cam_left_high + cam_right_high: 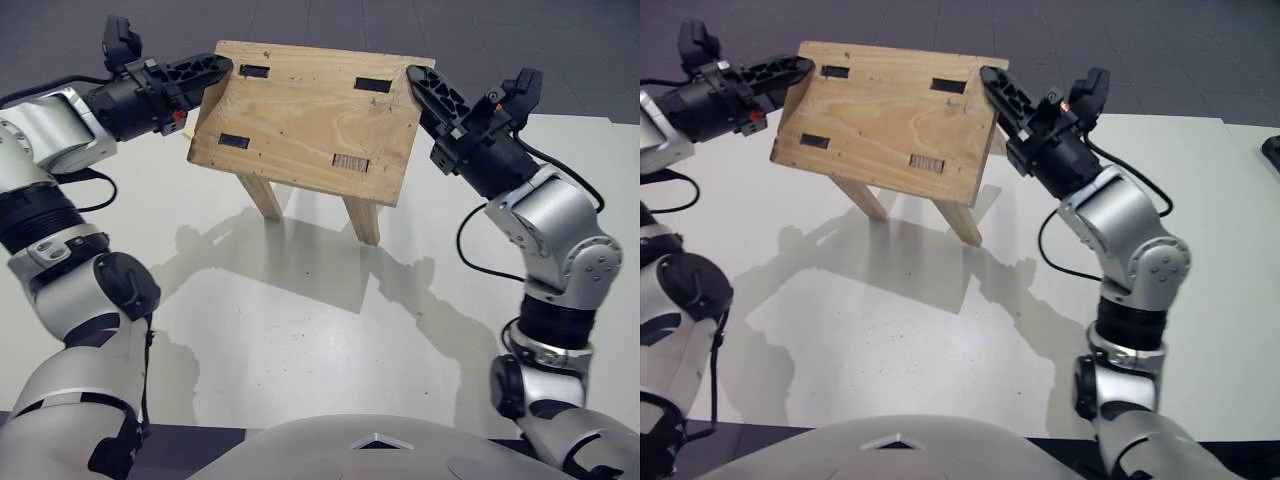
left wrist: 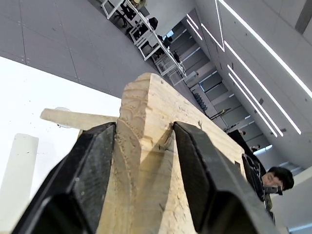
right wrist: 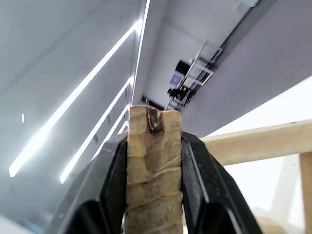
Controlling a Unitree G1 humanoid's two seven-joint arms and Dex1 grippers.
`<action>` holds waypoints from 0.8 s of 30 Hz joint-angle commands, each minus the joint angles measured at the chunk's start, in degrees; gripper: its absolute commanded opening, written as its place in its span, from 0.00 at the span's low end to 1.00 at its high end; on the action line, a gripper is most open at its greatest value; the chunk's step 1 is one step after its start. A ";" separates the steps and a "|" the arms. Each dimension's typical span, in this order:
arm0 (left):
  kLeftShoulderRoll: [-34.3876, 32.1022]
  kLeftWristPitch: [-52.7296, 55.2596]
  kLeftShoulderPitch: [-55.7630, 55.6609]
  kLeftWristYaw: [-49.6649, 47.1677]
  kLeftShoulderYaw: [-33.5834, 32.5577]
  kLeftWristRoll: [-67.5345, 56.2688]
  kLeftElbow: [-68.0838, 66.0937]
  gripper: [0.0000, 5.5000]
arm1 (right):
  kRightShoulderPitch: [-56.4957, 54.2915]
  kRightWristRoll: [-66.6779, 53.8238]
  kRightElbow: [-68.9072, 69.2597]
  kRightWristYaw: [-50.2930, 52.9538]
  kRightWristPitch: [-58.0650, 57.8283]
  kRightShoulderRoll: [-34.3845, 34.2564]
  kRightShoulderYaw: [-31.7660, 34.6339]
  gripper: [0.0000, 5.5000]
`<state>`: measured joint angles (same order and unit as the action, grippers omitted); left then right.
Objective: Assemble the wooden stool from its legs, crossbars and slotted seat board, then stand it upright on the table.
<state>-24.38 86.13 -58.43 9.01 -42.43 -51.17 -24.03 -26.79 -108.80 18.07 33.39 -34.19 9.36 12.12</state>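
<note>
The wooden stool is held tilted above the white table, its slotted seat board facing me. Four slots show in the board, and one near the front holds a leg's tenon. Two legs hang below the board, over the table. My left gripper is shut on the board's far left corner. My right gripper is shut on the board's far right corner. In the left wrist view the fingers clamp the board's edge. The right wrist view has the board's end grain between the pads.
The table's far edge meets a dark floor beyond. A small dark object sits at the table's far right edge. Shadows of the stool and arms fall on the table's middle.
</note>
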 commanded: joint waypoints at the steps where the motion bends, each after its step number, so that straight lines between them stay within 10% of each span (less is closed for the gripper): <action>1: 16.23 4.21 -8.30 -13.34 -8.16 0.78 -5.69 0.31 | -8.08 -4.16 -3.88 16.19 6.66 -8.52 -3.32 0.24; 9: 23.04 -1.32 -12.10 -27.35 -17.02 -1.16 -5.85 0.08 | -8.33 -0.68 -12.21 24.81 10.12 -5.65 -1.63 0.24; 12: 24.35 -0.29 -11.34 -27.49 -16.91 -2.73 -2.94 0.00 | -7.79 0.18 -13.33 23.67 8.70 -4.62 -1.61 0.38; 24: 26.01 -6.90 3.66 -12.58 -5.09 -9.73 21.42 0.31 | -5.32 9.58 -9.76 7.90 0.63 0.74 -3.87 0.73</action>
<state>-0.48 80.51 -57.03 -7.95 -51.38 -58.11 -5.79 -33.43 -102.01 8.10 43.59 -30.39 10.49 11.47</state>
